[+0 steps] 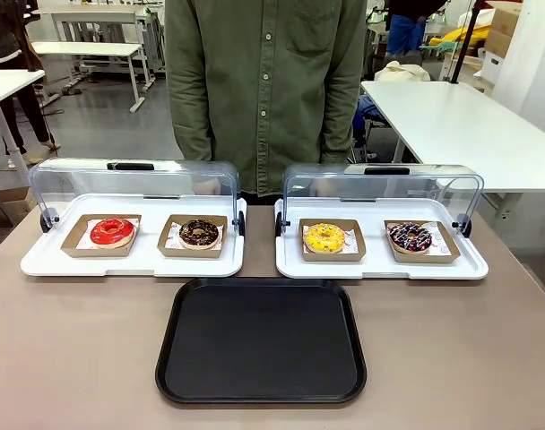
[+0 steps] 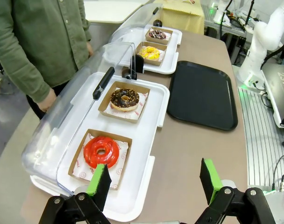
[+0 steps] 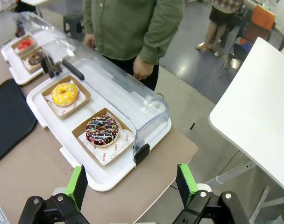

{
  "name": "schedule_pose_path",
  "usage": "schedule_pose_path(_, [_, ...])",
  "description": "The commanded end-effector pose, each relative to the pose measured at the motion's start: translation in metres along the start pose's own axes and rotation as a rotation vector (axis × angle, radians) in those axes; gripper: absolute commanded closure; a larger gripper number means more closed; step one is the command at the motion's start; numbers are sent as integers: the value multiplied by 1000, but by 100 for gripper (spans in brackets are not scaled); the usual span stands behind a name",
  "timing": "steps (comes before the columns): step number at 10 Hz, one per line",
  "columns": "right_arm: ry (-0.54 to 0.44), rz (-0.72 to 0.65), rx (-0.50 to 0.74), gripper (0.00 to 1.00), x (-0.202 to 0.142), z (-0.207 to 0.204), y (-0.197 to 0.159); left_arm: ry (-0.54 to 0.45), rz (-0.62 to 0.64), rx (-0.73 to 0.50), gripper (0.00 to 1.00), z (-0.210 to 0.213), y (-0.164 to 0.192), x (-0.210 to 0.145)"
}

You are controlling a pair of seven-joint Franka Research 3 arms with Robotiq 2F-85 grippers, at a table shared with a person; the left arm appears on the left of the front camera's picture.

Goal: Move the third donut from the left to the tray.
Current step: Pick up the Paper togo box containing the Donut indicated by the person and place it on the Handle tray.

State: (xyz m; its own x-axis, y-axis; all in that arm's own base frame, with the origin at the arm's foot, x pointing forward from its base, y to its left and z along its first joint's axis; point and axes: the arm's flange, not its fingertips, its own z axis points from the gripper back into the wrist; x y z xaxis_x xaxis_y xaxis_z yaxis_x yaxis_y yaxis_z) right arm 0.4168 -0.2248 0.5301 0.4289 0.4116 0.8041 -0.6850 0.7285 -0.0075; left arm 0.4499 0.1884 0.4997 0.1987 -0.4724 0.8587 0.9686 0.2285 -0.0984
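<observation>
Although we look for writing first, we can read little. The white paper liners under the donuts carry red print too fine to make out. In the left wrist view, a tilted screen at the right edge shows pale digits that seem to read 23:20, partly cut off.

Two white trays sit side by side on the brown table. Each has a clear lid swung open toward the person in a green shirt at the far side. The left white tray holds a red donut and, to its right, a chocolate donut. The right white tray holds the third donut, yellow-iced with pale sprinkles, in its left place. A dark sprinkled donut sits in its right place. Each donut rests in its own brown square cardboard holder.

The tray, black with rounded corners and a low rim, lies on our side of the white trays, just beside their near edges and before the gap between them.

The left gripper hovers at the outer end of the left white tray, by the red donut, with its green-padded fingers spread wide, holding nothing. The right gripper hovers at the outer end of the right white tray, near the dark sprinkled donut, its fingers likewise wide apart.
</observation>
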Motion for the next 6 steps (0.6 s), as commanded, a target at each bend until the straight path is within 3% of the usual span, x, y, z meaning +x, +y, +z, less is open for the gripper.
schedule_pose_path(1, [-32,25,0,0,-1,-1,-2,-1,-2,1,0,1,0,0])
schedule_pose_path(6, [-32,25,0,0,-1,-1,-2,-1,-2,1,0,1,0,0])
